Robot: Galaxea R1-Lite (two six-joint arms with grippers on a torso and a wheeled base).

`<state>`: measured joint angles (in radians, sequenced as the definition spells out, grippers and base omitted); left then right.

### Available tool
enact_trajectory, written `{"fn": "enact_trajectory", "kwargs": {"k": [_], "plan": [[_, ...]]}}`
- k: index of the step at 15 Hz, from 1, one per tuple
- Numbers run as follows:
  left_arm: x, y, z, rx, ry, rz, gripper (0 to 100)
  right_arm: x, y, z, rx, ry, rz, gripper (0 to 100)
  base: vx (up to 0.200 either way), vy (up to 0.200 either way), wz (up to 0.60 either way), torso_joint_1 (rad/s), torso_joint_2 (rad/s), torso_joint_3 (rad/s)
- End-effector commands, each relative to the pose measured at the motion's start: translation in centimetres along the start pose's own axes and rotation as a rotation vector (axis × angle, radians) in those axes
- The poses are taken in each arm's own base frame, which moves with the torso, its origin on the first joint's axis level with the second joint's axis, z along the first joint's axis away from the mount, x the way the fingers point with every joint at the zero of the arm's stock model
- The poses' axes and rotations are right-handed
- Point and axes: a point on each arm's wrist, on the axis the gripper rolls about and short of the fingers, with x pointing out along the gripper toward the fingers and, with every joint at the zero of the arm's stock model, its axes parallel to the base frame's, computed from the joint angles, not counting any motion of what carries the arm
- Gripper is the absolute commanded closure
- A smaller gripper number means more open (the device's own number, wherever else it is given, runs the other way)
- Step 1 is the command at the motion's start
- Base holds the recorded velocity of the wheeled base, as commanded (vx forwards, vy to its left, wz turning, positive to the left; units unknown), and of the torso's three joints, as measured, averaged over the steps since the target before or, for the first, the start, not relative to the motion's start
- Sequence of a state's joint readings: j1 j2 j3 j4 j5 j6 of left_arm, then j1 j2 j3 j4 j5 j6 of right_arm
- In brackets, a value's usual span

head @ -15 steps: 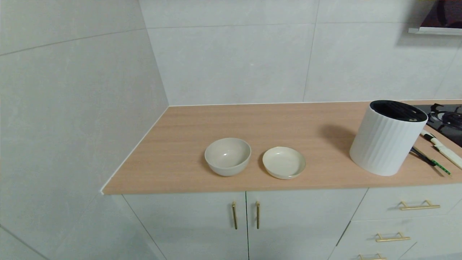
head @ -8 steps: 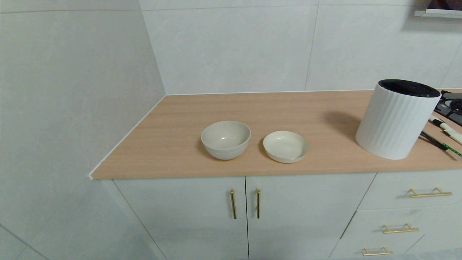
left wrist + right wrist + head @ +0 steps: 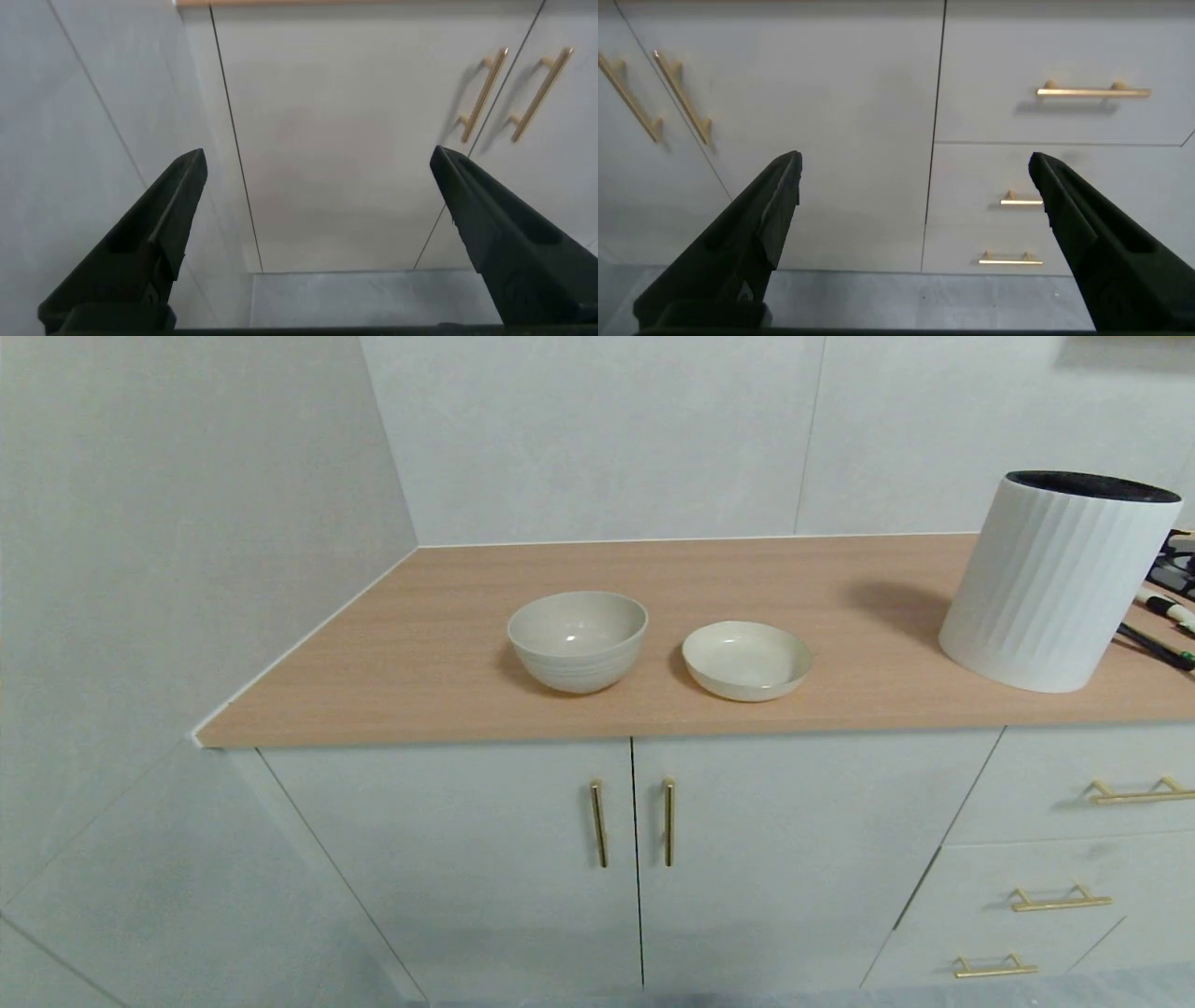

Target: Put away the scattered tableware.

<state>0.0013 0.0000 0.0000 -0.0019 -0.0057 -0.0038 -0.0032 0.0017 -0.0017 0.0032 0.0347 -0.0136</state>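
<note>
Left gripper [image 3: 315, 163], right gripper [image 3: 913, 163] wide apart, empty, facing white cabinet doors [image 3: 467, 859]; round beige ceramic bowl [image 3: 577, 639] beside shallow cream dish [image 3: 746, 659].

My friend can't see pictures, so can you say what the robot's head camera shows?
A deep beige round bowl and a shallow cream dish sit side by side, apart, on a light wooden countertop. A tall white ribbed container stands to their right, and white cabinet doors with gold bar handles are below.
</note>
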Motion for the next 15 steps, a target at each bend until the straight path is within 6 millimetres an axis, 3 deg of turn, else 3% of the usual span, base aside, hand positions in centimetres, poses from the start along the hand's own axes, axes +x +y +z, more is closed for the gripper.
{"fn": "enact_trajectory", "kwargs": {"k": [1, 12, 15], "plan": [[0.00, 0.00, 0.01, -0.001, -0.001, 0.000, 0, 0.00, 0.00, 0.00, 0.000, 0.000, 0.001, 0, 0.000, 0.000, 0.00, -0.193, 0.47, 0.276], [0.00, 0.00, 0.01, -0.001, -0.001, 0.000, 0, 0.00, 0.00, 0.00, 0.000, 0.000, 0.001, 0, 0.000, 0.000, 0.00, -0.149, 0.45, 0.298], [0.00, 0.00, 0.01, -0.001, -0.001, 0.000, 0, 0.00, 0.00, 0.00, 0.000, 0.000, 0.001, 0, 0.000, 0.000, 0.00, -0.033, 0.12, 0.079]]}}
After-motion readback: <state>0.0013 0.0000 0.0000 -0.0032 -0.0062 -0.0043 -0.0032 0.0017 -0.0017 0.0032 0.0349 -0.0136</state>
